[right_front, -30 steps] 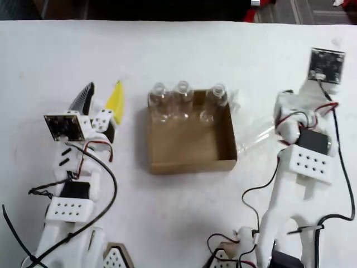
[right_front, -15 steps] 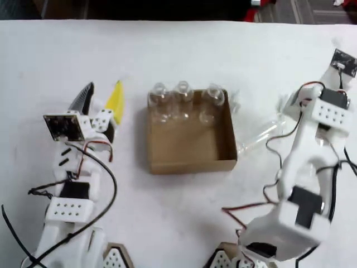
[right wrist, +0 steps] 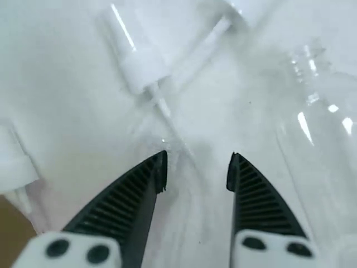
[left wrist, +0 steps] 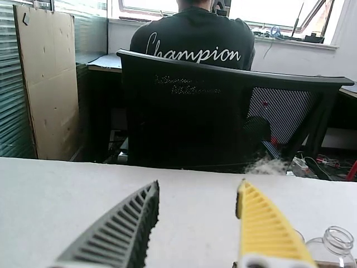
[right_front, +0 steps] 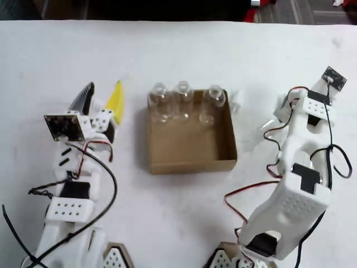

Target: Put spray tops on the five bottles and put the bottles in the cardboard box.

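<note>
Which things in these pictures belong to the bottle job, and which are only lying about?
Job:
brown cardboard box
three clear plastic bottles inside it
one more clear bottle near the right claw
white spray top with thin tube

Lying about:
black office chair
upright brown cardboard sheet

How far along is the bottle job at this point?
Done: three bottles stand in the cardboard box, though their necks look bare. In hand: the right tool is open above a spray top lying on the table beside a loose bottle. Left: fitting tops and boxing the rest; the left tool sits open beside the box.
</note>
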Motion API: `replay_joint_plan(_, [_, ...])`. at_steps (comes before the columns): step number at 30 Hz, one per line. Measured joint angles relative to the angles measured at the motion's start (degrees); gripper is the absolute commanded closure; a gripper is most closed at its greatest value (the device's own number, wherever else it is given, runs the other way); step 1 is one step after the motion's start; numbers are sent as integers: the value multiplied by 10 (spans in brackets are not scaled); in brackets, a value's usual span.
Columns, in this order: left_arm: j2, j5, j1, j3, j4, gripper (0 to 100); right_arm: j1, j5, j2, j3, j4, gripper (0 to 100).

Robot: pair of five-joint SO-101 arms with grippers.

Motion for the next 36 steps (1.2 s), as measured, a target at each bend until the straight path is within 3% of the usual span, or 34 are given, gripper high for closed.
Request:
replay_joint_plan(16, [0, -54, 25, 0, 0, 790, -15, -11, -1, -4, -20, 840])
replay_joint_plan(24, [0, -56, 25, 0, 0, 790, -84, 128, -42, -4, -32, 840])
replay_joint_plan(36, [0, -56, 25, 0, 0, 790, -85, 177, 21, -50, -31, 843])
